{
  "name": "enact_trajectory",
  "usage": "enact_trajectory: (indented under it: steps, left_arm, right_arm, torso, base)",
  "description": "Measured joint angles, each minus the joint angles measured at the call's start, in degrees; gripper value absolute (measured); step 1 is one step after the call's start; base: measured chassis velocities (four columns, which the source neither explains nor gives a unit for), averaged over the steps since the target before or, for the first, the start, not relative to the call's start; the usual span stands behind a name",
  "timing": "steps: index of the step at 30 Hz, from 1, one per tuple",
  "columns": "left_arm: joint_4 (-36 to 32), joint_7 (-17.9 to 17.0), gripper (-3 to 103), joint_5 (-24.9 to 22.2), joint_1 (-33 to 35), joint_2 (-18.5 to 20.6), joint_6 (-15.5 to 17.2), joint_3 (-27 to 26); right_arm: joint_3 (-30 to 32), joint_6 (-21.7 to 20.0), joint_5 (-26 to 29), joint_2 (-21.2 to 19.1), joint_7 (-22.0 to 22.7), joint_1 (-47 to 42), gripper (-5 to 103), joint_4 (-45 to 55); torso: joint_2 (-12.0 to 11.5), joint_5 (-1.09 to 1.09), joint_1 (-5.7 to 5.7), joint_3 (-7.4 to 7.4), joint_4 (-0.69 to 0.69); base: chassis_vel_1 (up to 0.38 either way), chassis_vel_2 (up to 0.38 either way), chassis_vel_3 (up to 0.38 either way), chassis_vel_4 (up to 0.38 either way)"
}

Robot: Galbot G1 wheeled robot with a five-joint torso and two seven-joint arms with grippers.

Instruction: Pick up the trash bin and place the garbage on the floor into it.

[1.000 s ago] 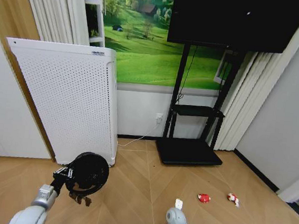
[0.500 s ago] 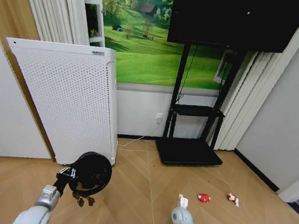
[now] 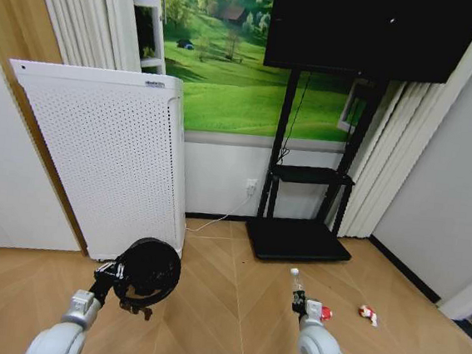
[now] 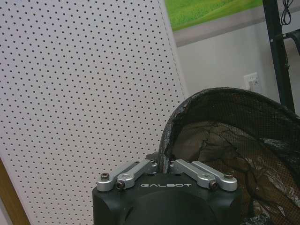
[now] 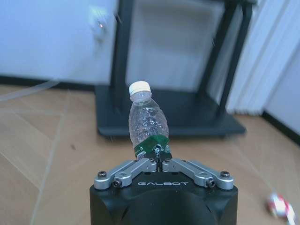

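Note:
The trash bin (image 3: 150,269), a small round black mesh basket, hangs tilted above the floor with its mouth toward me. My left gripper (image 3: 117,273) is shut on its rim; the left wrist view shows the fingers (image 4: 140,168) pinching the rim of the trash bin (image 4: 234,136). My right gripper (image 3: 298,302) is shut on the base of a small clear bottle (image 3: 295,281) with a green label, held upright; the right wrist view shows this bottle (image 5: 147,122) above that gripper (image 5: 160,158). A red scrap (image 3: 324,313) and a red-and-white scrap (image 3: 367,313) lie on the floor to the right.
A tall white perforated appliance (image 3: 104,156) stands close behind the bin. A black TV stand (image 3: 297,237) with a screen sits ahead against the wall, with a white cable by the socket. Open wood floor lies between the two arms.
My right arm has risen and moved right, bringing the bottle up into plain view. My left arm has moved the bin slightly to the right.

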Motion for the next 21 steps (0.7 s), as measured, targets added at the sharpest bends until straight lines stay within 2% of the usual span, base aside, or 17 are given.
enact_trajectory:
  steps: [2, 3, 5, 6, 8, 9, 10, 12, 13, 14, 15, 17, 21]
  left_arm:
    - [0.3, -0.1, 4, 0.0, -0.5, -0.2, 0.2, 0.0]
    - [0.3, -0.1, 4, 0.0, -0.5, -0.2, 0.2, 0.0]
    - [0.4, -0.2, 4, -0.1, -0.9, -0.2, 0.5, 0.1]
    - [0.4, -0.2, 4, -0.1, -0.9, -0.2, 0.5, 0.1]
    - [0.5, -0.3, 4, -0.2, -0.9, -0.4, 0.6, 0.0]
    - [0.5, -0.3, 4, -0.2, -0.9, -0.4, 0.6, 0.0]
    - [0.6, -0.5, 4, -0.3, -1.0, -0.5, 0.7, -0.1]
    - [1.0, -0.7, 4, -0.3, -1.5, -0.6, 0.8, 0.0]
    - [1.0, -0.7, 4, -0.3, -1.5, -0.6, 0.8, 0.0]
    - [1.3, -0.8, 4, -0.3, -1.9, -0.6, 0.8, 0.2]
    - [1.3, -0.8, 4, -0.3, -1.9, -0.6, 0.8, 0.2]
    - [1.9, -0.9, 4, -0.3, -3.0, -1.1, 1.0, 0.4]
    - [2.9, -1.1, 4, 0.0, -4.7, -1.5, 1.3, 1.5]
  right_arm:
    - [0.7, 8.0, -8.5, -1.1, -6.5, -2.9, 2, 2.3]
    - [0.7, 8.0, -8.5, -1.1, -6.5, -2.9, 2, 2.3]
    - [1.0, 13.7, -14.2, -1.5, -10.9, -4.4, 0, 3.1]
    - [1.0, 13.7, -14.2, -1.5, -10.9, -4.4, 0, 3.1]
    - [1.0, 18.6, -18.4, -1.8, -14.2, -4.9, 0, 3.0]
    - [1.0, 18.6, -18.4, -1.8, -14.2, -4.9, 0, 3.0]
    - [1.1, 23.9, -21.8, -2.2, -17.6, -5.4, 0, 2.8]
    - [1.2, 30.0, -24.7, -2.8, -21.1, -6.2, 0, 2.6]
    - [1.2, 30.0, -24.7, -2.8, -21.1, -6.2, 0, 2.6]
    - [1.3, 32.9, -25.8, -3.2, -22.9, -6.7, 0, 2.6]
    - [1.3, 32.9, -25.8, -3.2, -22.9, -6.7, 0, 2.6]
    - [0.2, 37.8, -27.4, -3.8, -25.5, -6.9, 0, 2.5]
    - [-1.4, 40.7, -28.0, -4.0, -27.3, -6.6, 0, 2.1]
  torso:
    - [0.0, 0.00, 0.00, 0.00, 0.01]
    - [0.0, 0.00, 0.00, 0.00, 0.01]
    - [0.0, 0.00, 0.00, 0.00, -0.01]
    - [0.0, 0.00, 0.00, 0.00, -0.01]
    - [0.0, 0.00, 0.00, 0.00, 0.00]
    - [0.0, 0.00, 0.00, 0.00, 0.00]
    - [0.0, 0.00, 0.00, 0.00, 0.03]
    - [0.0, 0.00, 0.00, 0.00, 0.02]
    - [0.0, 0.00, 0.00, 0.00, 0.02]
    - [0.0, 0.00, 0.00, 0.00, 0.00]
    - [0.0, 0.00, 0.00, 0.00, 0.00]
    - [0.0, -0.01, 0.00, 0.00, 0.00]
    - [0.0, 0.00, 0.00, 0.00, 0.03]
  base:
    - [0.000, 0.000, 0.000, 0.000]
    - [0.000, 0.000, 0.000, 0.000]
    - [0.000, 0.000, 0.000, 0.000]
    - [0.000, 0.000, 0.000, 0.000]
    - [0.000, 0.000, 0.000, 0.000]
    - [0.000, 0.000, 0.000, 0.000]
    - [0.000, 0.000, 0.000, 0.000]
    - [0.000, 0.000, 0.000, 0.000]
    - [0.000, 0.000, 0.000, 0.000]
    - [0.000, 0.000, 0.000, 0.000]
    - [0.000, 0.000, 0.000, 0.000]
    - [0.000, 0.000, 0.000, 0.000]
    - [0.000, 0.000, 0.000, 0.000]
